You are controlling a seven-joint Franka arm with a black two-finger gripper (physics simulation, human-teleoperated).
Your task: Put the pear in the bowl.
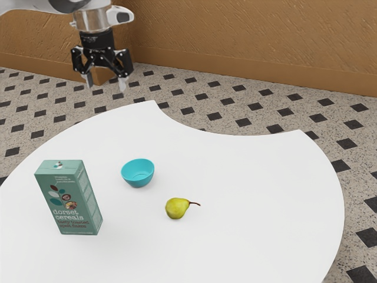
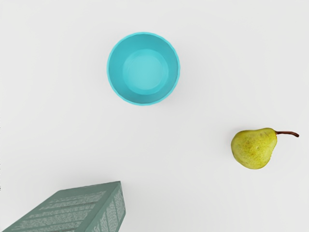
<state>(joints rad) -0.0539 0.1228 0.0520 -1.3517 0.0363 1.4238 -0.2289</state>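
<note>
The black gripper (image 1: 106,84) hangs at the exterior view's left, on the far side, with its 2 fingers apart and nothing between them. Its height over the white table (image 1: 259,194) is, I think, well above the things there, though the slanted view makes that hard to judge. The task's thing, 1 yellow-green pear (image 1: 177,208), lies on its side on the table, outside the bowl, its dark stem pointing toward the exterior view's right. The turquoise bowl (image 1: 138,174) stands upright, a little farther off than the pear and toward the exterior view's left; the 2 are near each other but not touching. At the exterior view's left, on the near side, 1 green cereal box (image 1: 70,200) stands upright, apart from both. The wrist view looks down into the open bowl, with the pear and box on the table too.
</note>
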